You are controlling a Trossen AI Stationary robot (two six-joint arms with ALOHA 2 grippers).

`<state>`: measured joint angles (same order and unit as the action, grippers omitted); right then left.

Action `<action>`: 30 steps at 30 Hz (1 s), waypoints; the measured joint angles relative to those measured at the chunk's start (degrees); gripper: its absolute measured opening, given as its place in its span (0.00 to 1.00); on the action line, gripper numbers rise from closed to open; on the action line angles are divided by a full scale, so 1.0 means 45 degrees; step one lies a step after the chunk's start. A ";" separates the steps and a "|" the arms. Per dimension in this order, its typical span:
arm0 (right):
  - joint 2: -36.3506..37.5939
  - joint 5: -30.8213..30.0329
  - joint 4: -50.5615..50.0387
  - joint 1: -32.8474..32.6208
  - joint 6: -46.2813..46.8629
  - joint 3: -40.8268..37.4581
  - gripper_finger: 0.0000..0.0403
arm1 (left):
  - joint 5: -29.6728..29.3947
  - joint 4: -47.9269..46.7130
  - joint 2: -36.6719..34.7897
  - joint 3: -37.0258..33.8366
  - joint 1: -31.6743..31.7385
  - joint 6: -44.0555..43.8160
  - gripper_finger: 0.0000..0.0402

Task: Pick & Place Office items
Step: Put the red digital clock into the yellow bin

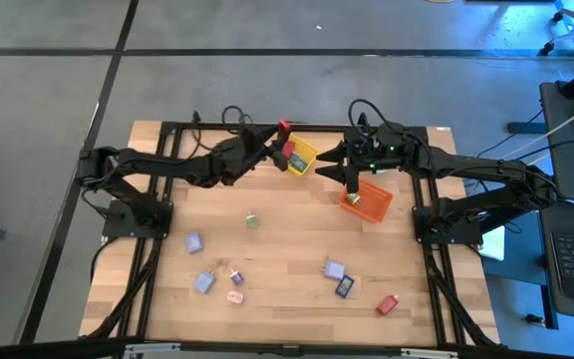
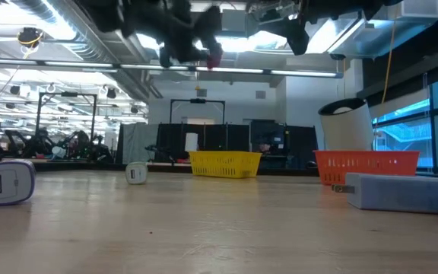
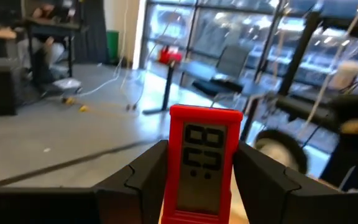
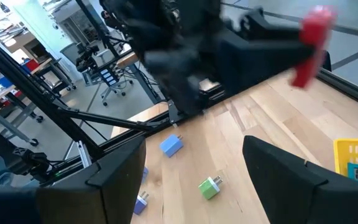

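While unlabelled, red piece [image 3: 204, 163] sits between fingers [image 3: 143, 180].

Two bins [image 1: 302, 155] [image 1: 369, 199] (yellow, orange), two claws [image 1: 279, 137] [image 1: 351, 179]

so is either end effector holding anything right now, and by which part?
Left end effector grips the red blocky piece by its two side edges, raised near the yellow bin. Right end effector is open and empty.

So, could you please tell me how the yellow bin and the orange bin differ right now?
The yellow bin sits nearer the left end effector, which holds a red item beside it; the orange bin sits below the open right end effector. Yellow already holds items. Both are rectangular mesh bins.
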<state>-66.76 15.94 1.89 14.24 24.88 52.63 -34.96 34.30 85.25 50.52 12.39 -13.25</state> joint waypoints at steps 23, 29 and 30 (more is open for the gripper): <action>0.0000 0.0000 0.0000 -0.0238 0.0993 0.0000 0.67 | 0.1078 0.1051 0.5068 0.0005 0.2167 -0.1227 0.41; 0.0000 0.0000 -0.0005 -0.0296 0.0947 -0.0001 0.67 | 0.1079 0.0208 0.5071 0.0005 0.2429 -0.0457 0.41; 0.0000 0.0000 -0.0002 -0.0296 0.0945 0.0003 0.67 | 0.1205 0.0244 0.5071 0.0005 0.2461 -0.0510 0.41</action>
<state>-66.76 15.94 1.88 12.91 29.14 52.64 -29.54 35.40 108.07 50.54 23.47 -15.55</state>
